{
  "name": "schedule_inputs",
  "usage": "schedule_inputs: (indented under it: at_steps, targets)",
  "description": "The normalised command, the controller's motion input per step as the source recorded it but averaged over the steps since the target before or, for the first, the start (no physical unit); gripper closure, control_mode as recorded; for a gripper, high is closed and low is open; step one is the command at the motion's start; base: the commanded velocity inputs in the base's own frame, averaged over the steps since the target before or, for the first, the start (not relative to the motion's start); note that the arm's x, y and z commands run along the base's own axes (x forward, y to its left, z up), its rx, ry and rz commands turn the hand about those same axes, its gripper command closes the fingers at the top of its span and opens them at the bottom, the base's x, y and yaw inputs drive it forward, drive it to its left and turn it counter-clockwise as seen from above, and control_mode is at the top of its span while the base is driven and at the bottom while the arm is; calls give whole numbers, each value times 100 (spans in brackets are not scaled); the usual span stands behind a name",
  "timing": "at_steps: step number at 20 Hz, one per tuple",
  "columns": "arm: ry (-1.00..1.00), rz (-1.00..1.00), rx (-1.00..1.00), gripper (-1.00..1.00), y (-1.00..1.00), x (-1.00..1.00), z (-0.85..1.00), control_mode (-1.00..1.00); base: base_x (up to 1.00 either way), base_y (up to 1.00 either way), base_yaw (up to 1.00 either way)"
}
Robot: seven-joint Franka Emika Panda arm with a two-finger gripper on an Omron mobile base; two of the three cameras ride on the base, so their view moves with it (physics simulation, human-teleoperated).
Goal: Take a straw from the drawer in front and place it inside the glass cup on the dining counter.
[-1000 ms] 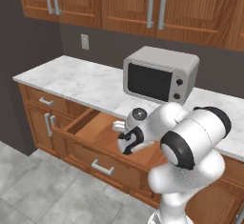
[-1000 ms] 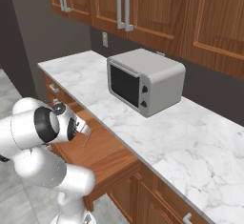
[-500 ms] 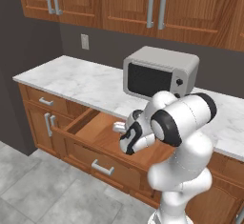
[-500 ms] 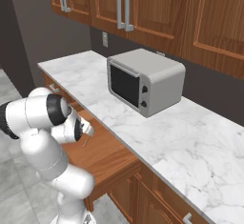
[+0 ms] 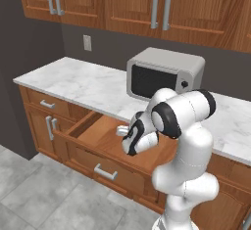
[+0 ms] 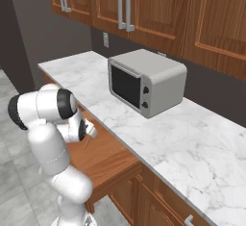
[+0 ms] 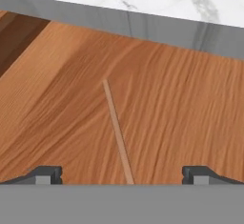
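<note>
The drawer (image 5: 100, 132) stands pulled out under the marble wall counter, with its silver bar handle (image 5: 105, 172) at the front. On its wood floor (image 7: 181, 113) lies the straw (image 7: 117, 131), thin and reddish-brown; it is also a faint line in the right base view (image 6: 87, 143). My gripper (image 7: 122, 175) hangs open just above it, and the straw's near end runs between the two dark fingertips (image 7: 45, 174). From the base views the hand (image 5: 131, 142) (image 6: 84, 131) reaches down into the drawer. The glass cup and the dining counter are out of view.
A silver microwave (image 5: 164, 73) sits on the marble wall counter (image 5: 78, 82) behind the drawer. The counter's grey edge (image 7: 143, 25) overhangs the drawer's back. A narrower drawer (image 5: 46, 104) and a cabinet door are to the left, with wall cabinets (image 6: 144, 8) above.
The arm's elbow has swung over and folded in above the drawer. The hand has stayed almost in place over the straw, and the gripper is still open.
</note>
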Motion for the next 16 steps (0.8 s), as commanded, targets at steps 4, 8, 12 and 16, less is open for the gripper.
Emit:
schedule_inputs:
  at_steps: [4,8,12,16]
  targets:
    - [7,0,0,-100,3,9,-29,-100,0,0,0]
    - [5,0,0,-100,12,4,-35,-100,0,0,0]
    - [4,0,0,-100,19,0,-41,-100,0,0,0]
    - [1,0,0,-100,21,0,-39,-100,0,0,0]
